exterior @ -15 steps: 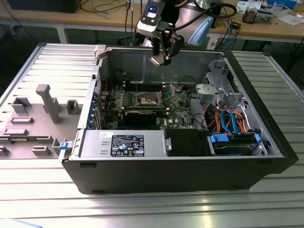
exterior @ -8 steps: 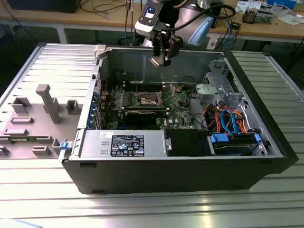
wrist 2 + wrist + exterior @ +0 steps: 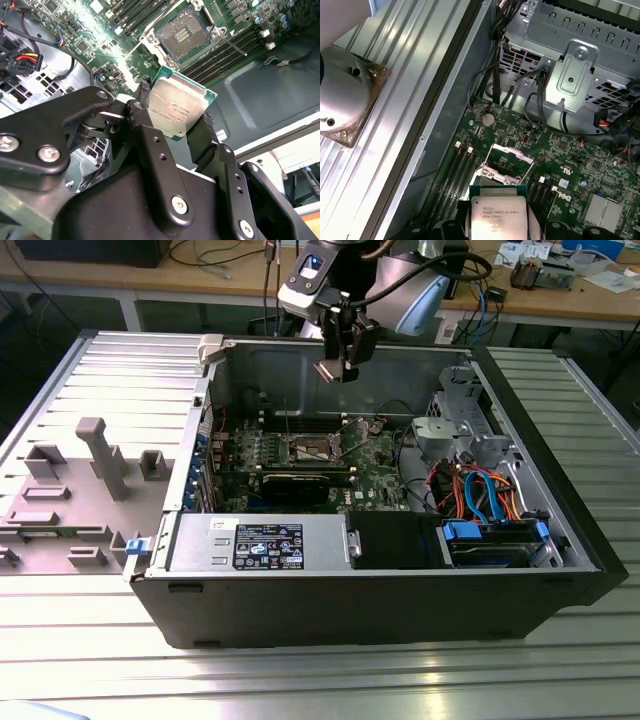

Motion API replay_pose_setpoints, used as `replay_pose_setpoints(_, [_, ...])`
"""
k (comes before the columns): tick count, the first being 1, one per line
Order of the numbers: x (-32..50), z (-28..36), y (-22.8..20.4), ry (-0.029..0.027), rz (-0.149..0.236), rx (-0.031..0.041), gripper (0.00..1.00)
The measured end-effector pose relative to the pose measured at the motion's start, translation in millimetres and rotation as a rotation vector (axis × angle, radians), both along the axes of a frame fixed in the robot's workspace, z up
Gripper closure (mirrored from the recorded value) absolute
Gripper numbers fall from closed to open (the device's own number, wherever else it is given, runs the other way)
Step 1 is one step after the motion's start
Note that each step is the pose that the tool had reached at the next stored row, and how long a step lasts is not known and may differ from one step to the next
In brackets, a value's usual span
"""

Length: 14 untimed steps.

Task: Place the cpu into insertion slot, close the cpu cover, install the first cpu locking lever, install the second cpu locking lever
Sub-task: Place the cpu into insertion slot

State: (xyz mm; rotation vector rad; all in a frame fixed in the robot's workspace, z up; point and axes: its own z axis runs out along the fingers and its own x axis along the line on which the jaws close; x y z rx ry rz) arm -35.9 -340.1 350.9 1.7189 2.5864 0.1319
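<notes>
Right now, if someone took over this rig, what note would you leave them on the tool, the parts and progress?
Tool: shut on the cpu, held in the air above the motherboard.
Insertion slot: empty, pins exposed.
Cpu cover: looks raised, not closed.
Done: cpu picked up.
Left: placing the cpu in the slot and closing the cover.

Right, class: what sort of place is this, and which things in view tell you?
Probably a robotics lab or workshop: an open computer case lies on a ribbed metal table, the gripper holds the cpu above the motherboard, and wooden workbenches stand behind.
</notes>
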Motion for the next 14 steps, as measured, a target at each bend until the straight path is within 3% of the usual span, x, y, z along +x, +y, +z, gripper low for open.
replay_pose_setpoints(3, [-0.1,-1.8,0.0,-0.0001,-0.044,0.0001,0.46])
replay_pose_setpoints(14, [-2.1,-3.9,0.0,-0.0001,-0.139,0.0002,0.46])
